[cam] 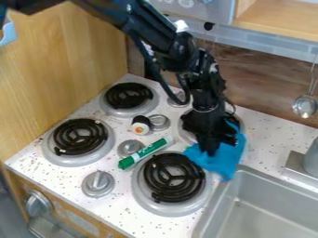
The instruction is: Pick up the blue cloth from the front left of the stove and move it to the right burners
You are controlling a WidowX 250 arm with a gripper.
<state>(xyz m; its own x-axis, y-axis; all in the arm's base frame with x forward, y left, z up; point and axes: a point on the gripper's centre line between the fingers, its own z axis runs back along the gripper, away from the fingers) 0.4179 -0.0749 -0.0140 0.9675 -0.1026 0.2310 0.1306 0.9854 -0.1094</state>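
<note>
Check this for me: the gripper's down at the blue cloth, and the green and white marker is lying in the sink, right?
Not quite: the green and white marker isn't in the sink; the camera view shows it lying on the stovetop. The gripper is indeed down at the blue cloth.

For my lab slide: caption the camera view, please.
Claw at a blue cloth beside the sink, green marker among the burners.

Green-and-white marker [146, 152] beside a black coil burner [153, 179], sushi roll [141, 124], hanging ladle [305, 106], grey sink [264, 207]
</note>
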